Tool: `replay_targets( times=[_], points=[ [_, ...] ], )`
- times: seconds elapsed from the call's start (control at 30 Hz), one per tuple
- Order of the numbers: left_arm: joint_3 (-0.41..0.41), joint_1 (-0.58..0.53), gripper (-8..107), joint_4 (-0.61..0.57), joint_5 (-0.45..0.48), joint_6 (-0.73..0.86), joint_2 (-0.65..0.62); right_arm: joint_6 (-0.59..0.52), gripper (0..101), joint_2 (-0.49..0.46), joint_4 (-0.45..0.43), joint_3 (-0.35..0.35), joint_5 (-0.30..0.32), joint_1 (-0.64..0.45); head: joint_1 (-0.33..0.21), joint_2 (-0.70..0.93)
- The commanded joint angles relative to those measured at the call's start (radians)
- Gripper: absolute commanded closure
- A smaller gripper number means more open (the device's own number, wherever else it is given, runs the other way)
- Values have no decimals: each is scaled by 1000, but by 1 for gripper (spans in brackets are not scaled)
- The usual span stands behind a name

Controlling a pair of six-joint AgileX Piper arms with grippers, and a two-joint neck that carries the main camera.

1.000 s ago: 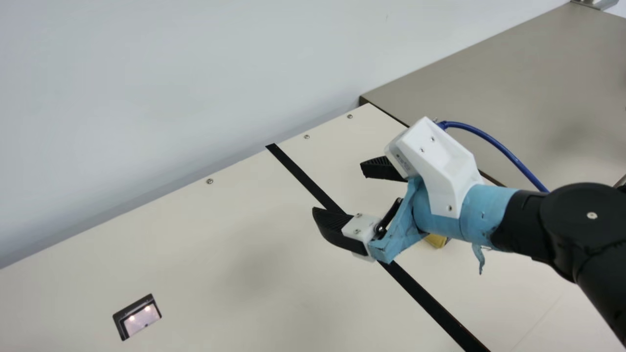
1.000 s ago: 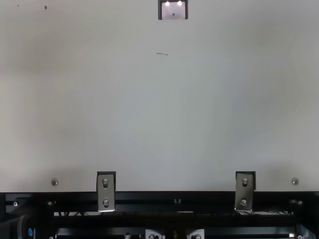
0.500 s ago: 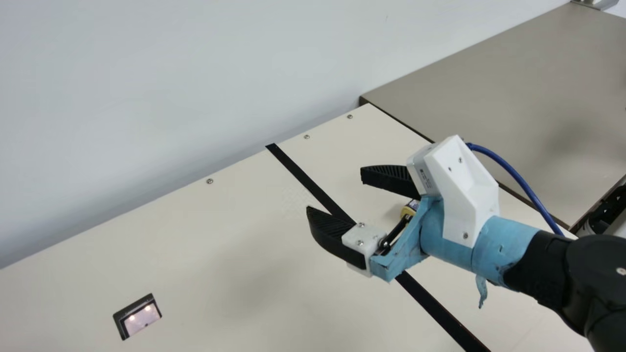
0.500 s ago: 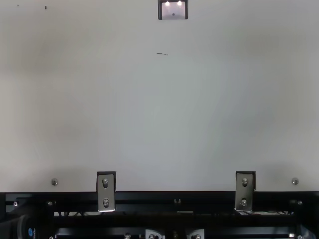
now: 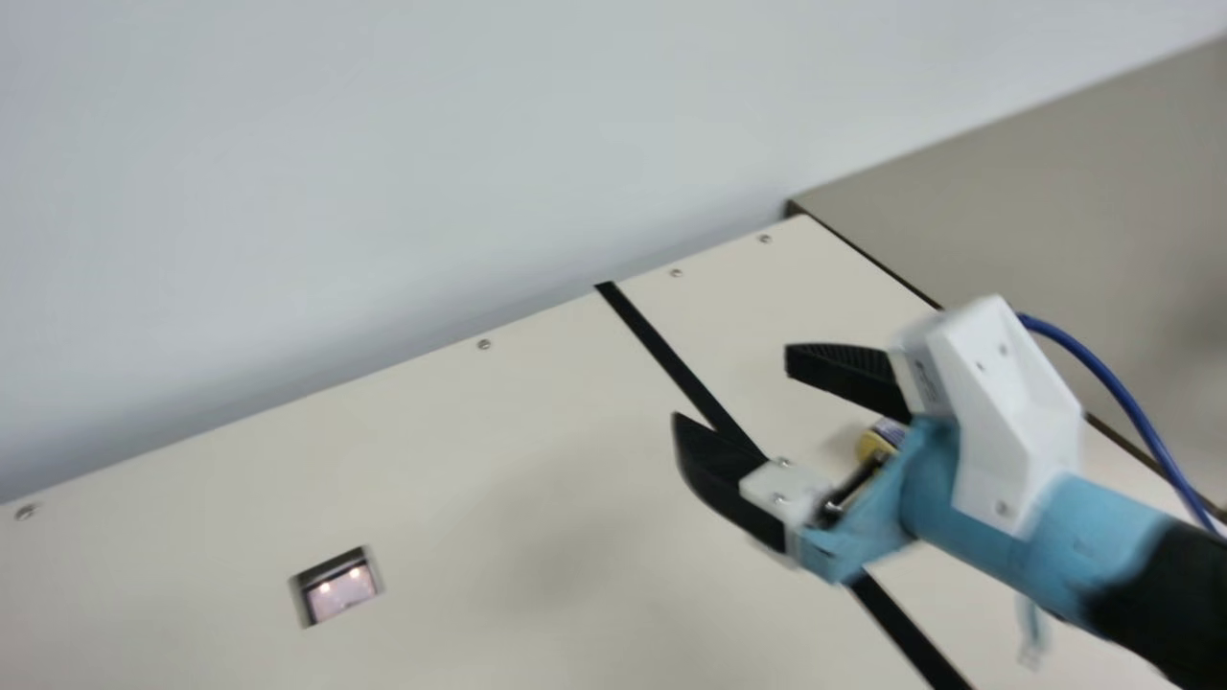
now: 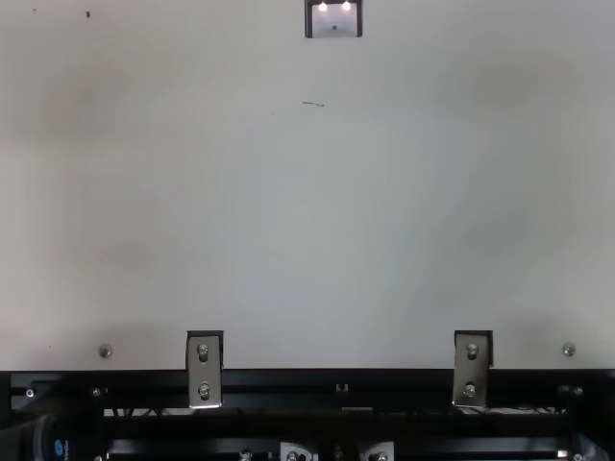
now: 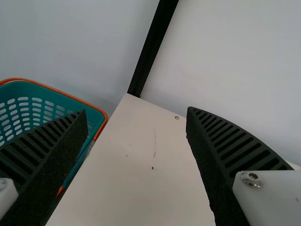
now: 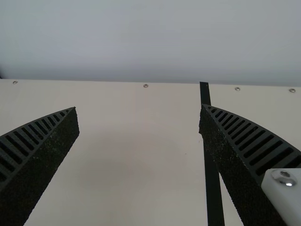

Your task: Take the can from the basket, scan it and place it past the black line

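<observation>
My right gripper (image 5: 732, 391) is open and holds nothing, hovering over the black line (image 5: 661, 350). Behind it, partly hidden by its linkage, the yellow-banded can (image 5: 877, 439) is on the table to the right of that line. The scanner window (image 5: 342, 589) is set in the table, lit by two small lights; the top view has the scanner (image 6: 334, 21) at its upper edge. In its wrist view the right gripper (image 8: 138, 110) has bare table between its fingers. My left gripper (image 7: 136, 112) stands open near the teal basket (image 7: 56, 90) with the orange rim.
A pale wall (image 5: 335, 192) runs along the table's far side. Beyond the table's right edge is a grey-brown surface (image 5: 1054, 192). Metal brackets (image 6: 204, 370) sit at the near edge. A dark post (image 7: 153, 47) rises behind the table corner.
The right arm has drawn back, lower and rightward in the main view, its gripper staying open, and more of the can has come into sight. Lately the neck camera has turned, shifting the whole picture.
</observation>
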Motion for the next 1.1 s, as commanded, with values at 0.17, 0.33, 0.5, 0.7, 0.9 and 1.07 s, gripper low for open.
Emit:
replay_targets(
  times=[0.17, 0.33, 0.5, 0.7, 0.9, 1.07],
  points=[
    [0, 0, 9, 0, 0, 0, 0, 0, 0, 0, 0, 0, 0, 0, -32, 243],
    [0, 0, 9, 0, 0, 0, 0, 0, 0, 0, 0, 0, 0, 0, -32, 336],
    [0, 0, 9, 0, 0, 0, 0, 0, 0, 0, 0, 0, 0, 0, -32, 352],
    [4, 14, 9, -90, -12, 96, 11, 44, 0, -18, -22, -11, -7, 16, -32, 352],
    [-10, 29, 9, -179, -51, 187, 15, 109, 0, -70, 11, -10, -10, 47, -32, 352],
    [1, -1, 9, -279, -73, 270, -21, 155, 0, -142, 76, 13, 0, 72, -32, 352]
  ],
)
